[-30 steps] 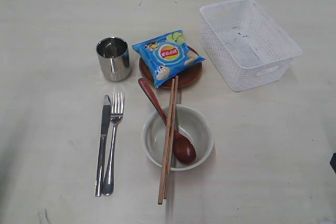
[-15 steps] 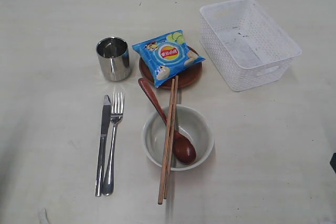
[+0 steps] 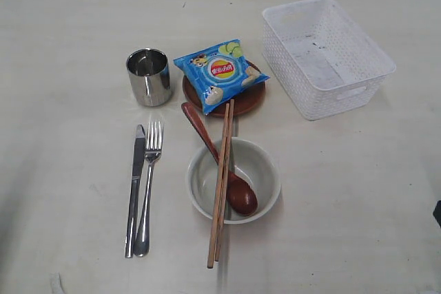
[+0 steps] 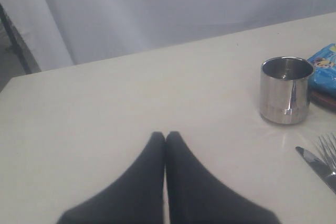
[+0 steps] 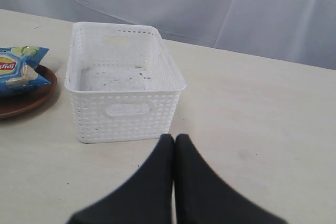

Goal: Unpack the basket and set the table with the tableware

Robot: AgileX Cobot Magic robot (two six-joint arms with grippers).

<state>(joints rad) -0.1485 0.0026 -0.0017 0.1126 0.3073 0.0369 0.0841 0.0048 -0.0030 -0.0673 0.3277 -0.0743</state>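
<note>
Here, bowl holds spoon.

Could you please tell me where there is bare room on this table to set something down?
Bare tabletop lies left of the cup and knife, and right of the bowl in front of the basket. The middle is crowded: chip bag on plate, spoon and chopsticks in the bowl.

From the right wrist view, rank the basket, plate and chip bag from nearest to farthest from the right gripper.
1. The basket, straight ahead of the shut right gripper.
2 and 3. The plate and the chip bag, off beside the basket. The bag lies on the plate, so these two are too close to call.
</note>
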